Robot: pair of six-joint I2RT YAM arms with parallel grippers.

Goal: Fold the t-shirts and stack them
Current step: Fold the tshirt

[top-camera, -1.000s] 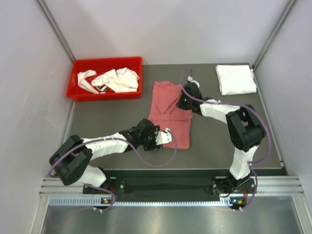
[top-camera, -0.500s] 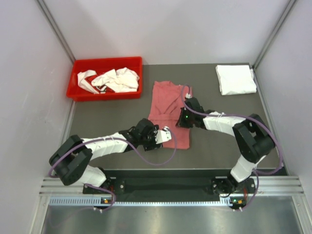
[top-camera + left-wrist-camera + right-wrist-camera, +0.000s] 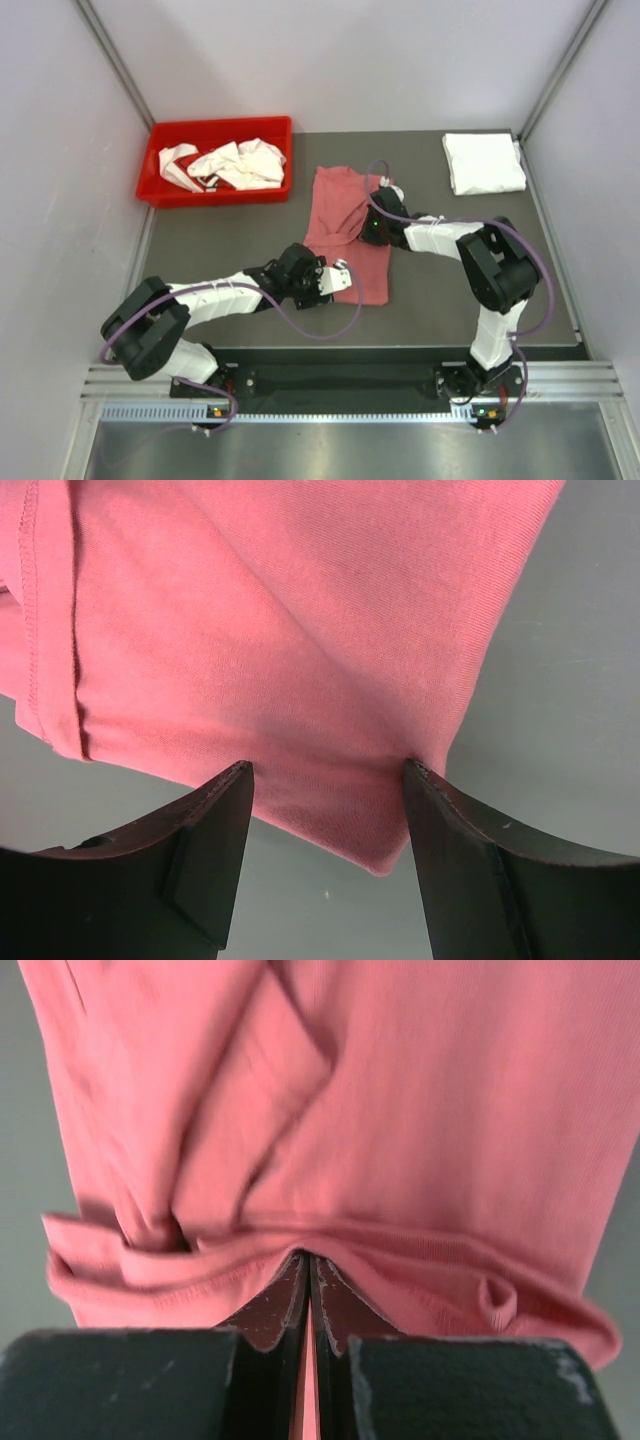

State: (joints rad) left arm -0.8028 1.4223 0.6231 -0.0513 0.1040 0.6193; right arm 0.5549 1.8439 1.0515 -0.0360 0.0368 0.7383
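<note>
One fold advanced — we dragged the pink t-shirt [image 3: 338, 200] inward, right gripper [image 3: 368, 236] clamped on it; left gripper [image 3: 343, 277] gaped, hem between jaws.

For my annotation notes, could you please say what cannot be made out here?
Right wrist view: how many pink t-shirt layers the right gripper pinches; folds hide them.
Top view: its fingertips, under its own wrist.
Top view: how many white t-shirts lie in the red bin; crumpled together.
Top view: layers in the folded white stack; too small.
</note>
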